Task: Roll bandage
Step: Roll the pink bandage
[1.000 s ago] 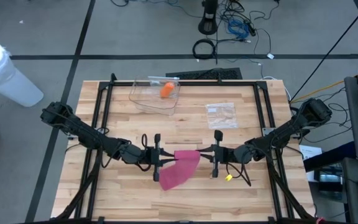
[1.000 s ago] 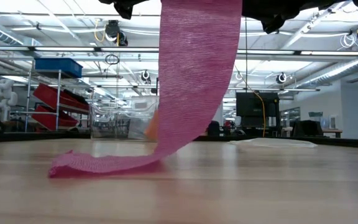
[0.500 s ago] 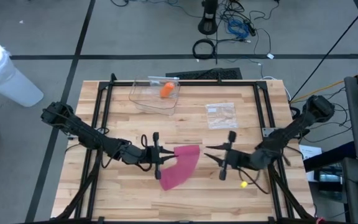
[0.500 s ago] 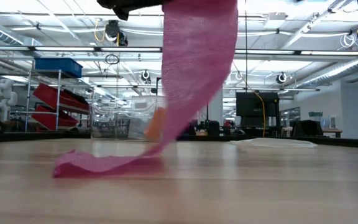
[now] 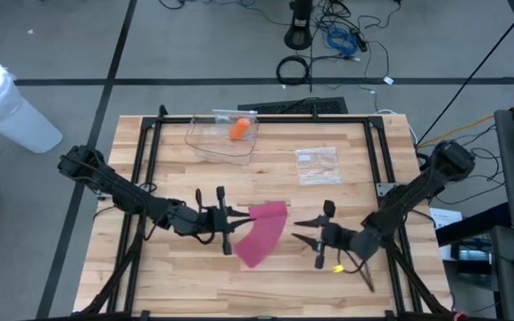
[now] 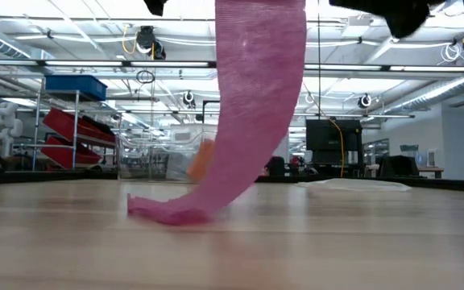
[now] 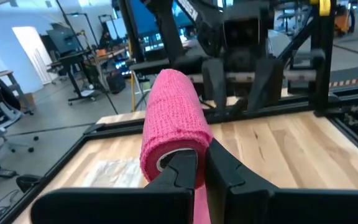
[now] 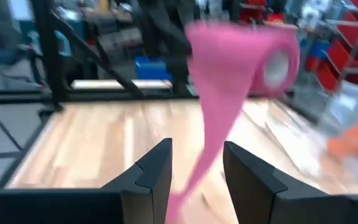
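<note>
Left gripper: we see the left gripper high over the near middle of the surface, its two dark fingers clamped on the roll's core.
Bandage: the pink stretchy bandage roll sits in that gripper above the surface; from it a loose pink strip hangs down, and in the low view its end lies crumpled on the wood.
Right gripper: the right gripper hovers just to the right of the hanging strip, apart from it, with its fingers spread and nothing between them.
Surface: a pale wooden butcher-block surface framed by black metal rails.
Farther back, right: a flat clear plastic packet lies on the wood beyond the grippers.
Farther back, left: a clear plastic tub stands near the far edge, with a small orange object inside it.
Beyond the surface: a white cylindrical bin stands on the floor at the far left, and black cables lie coiled on the floor past the far edge.
</note>
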Robot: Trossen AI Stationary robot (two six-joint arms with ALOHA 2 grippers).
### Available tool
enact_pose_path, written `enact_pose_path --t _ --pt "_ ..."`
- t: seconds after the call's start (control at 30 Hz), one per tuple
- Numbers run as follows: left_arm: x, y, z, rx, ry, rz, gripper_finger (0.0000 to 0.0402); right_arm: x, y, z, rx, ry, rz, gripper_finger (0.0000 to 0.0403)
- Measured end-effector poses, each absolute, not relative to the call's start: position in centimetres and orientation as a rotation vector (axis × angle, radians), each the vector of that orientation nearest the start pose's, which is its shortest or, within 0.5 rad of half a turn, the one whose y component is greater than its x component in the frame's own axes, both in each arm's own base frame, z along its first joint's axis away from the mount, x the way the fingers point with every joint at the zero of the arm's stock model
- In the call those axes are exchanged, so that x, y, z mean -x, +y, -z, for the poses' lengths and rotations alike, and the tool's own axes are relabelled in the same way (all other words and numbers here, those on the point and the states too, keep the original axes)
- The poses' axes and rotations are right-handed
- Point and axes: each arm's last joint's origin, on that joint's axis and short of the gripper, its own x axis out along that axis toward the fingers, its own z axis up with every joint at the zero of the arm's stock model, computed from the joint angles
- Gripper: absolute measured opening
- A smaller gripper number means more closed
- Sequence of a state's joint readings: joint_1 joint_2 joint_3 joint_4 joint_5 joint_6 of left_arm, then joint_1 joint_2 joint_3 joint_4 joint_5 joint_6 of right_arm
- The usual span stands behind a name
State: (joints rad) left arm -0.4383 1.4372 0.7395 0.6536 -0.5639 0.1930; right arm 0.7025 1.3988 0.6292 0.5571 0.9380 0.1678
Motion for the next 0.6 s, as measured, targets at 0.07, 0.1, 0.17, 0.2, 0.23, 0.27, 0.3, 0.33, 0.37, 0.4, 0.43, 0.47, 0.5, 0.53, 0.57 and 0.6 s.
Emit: enact_pose_path --t 0.07,0.1,0.17,0.2,0.23,0.27,0.3,0.33,0.37,0.4,0.43,0.47,0.5,0.53,0.57,0.6 --pt "-28.0 -11.5 -25.0 -0.217 0.057 -0.118 0.0010 -22.9 16.3 -20.5 -0.008 0.150 0.282 0.0130" --pt "-28.0 -11.5 -25.0 -0.217 0.058 -0.116 0.0010 -23.2 16.4 -19.9 -0.014 0.158 0.290 0.0130" --pt "-27.9 -11.6 -25.2 -0.212 0.048 -0.109 0.0010 -23.8 16.5 -18.8 -0.030 0.169 0.304 0.0130" --pt "-27.9 -11.6 -25.2 -0.212 0.048 -0.107 0.0010 -24.1 16.4 -18.2 -0.039 0.172 0.313 0.0130" --pt "-27.9 -11.6 -25.2 -0.213 0.049 -0.104 0.0010 -24.4 16.4 -17.7 -0.050 0.171 0.321 0.0130" --pt "-27.8 -11.7 -25.2 -0.215 0.050 -0.100 0.0010 -24.7 16.4 -17.2 -0.058 0.173 0.328 0.0130" --pt "-27.8 -11.7 -25.2 -0.214 0.048 -0.099 0.0010 -24.9 16.3 -16.7 -0.063 0.175 0.336 0.0130" --pt "-27.8 -11.7 -25.3 -0.213 0.045 -0.094 0.0010 -25.2 16.3 -16.3 -0.067 0.174 0.339 0.0130" --pt "-27.8 -11.7 -25.3 -0.215 0.042 -0.078 0.0010 -25.5 16.2 -15.9 -0.070 0.174 0.341 0.0130" --pt "-27.8 -11.7 -25.3 -0.215 0.040 -0.062 0.0010 -25.7 16.2 -15.5 -0.077 0.171 0.337 0.0130" --pt "-27.8 -11.8 -25.3 -0.214 0.039 -0.049 0.0010 -26.0 16.2 -15.2 -0.084 0.170 0.318 0.0130" --pt "-27.8 -11.8 -25.3 -0.214 0.038 -0.043 0.0011 -26.2 16.2 -14.9 -0.096 0.166 0.298 0.0130" --pt "-27.8 -11.8 -25.3 -0.213 0.037 -0.039 0.0011 -26.5 16.2 -14.7 -0.110 0.162 0.273 0.0130" --pt "-27.8 -11.8 -25.3 -0.213 0.036 -0.038 0.0011 -26.7 16.2 -14.5 -0.124 0.155 0.250 0.0130" --pt "-27.8 -11.8 -25.3 -0.213 0.036 -0.038 0.0011 -27.0 16.1 -14.3 -0.138 0.152 0.223 0.0130" --pt "-27.8 -11.8 -25.3 -0.213 0.037 -0.038 0.0011 -27.2 16.1 -14.2 -0.150 0.145 0.201 0.0130"
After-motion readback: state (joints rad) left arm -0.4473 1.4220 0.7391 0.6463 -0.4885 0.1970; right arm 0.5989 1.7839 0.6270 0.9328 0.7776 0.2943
